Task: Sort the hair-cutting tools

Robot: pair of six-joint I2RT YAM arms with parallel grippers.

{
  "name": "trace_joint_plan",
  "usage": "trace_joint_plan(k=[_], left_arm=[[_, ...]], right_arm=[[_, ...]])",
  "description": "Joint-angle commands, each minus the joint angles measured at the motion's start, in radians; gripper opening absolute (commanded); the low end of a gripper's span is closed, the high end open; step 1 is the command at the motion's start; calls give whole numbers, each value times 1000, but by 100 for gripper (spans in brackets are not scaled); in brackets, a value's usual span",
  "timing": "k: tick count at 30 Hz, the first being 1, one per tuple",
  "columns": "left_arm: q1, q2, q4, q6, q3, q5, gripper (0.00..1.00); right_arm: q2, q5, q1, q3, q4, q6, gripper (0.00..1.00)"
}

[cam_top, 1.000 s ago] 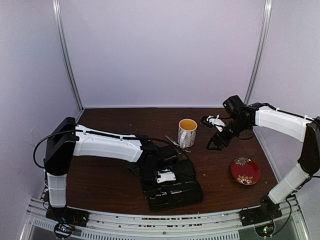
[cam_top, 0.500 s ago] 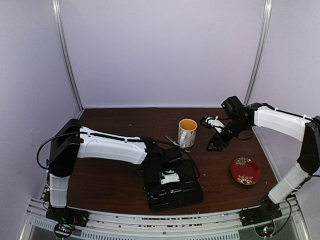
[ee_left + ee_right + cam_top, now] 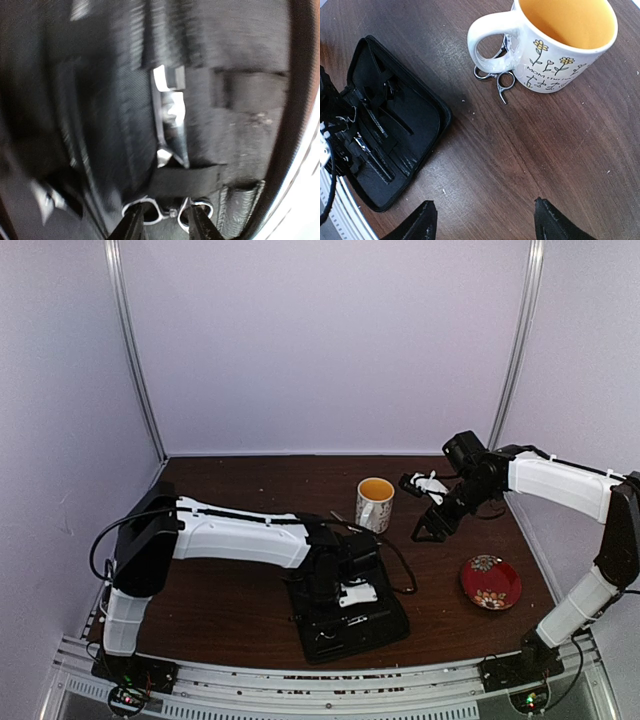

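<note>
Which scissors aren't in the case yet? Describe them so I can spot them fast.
Start at the white mug with the yellow inside, past the open black case. On the table by its handle lie silver scissors, ring handles showing, blades hidden behind the mug. The other pair sits under a strap in the case; this pair is loose.

A white ceramic mug (image 3: 374,506) with small yellow flower drawings, black lettering and an orange-yellow inside stands upright near the middle of a dark brown wooden counter (image 3: 220,605). A black fabric case (image 3: 375,628) with elastic straps inside lies opened flat toward the near edge, apart from the mug. A small round red floral plate (image 3: 490,581) sits near the counter's right edge.
</note>
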Motion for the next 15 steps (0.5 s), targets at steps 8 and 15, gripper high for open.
trace_joint_plan(k=[8,15], left_arm=[[-4,75,150,13,63,29,32],[-1,-16,155,7,10,-12,35]], right_arm=[[5,8,6,24,-13,-11,68],[8,8,9,26,-15,-10,68]])
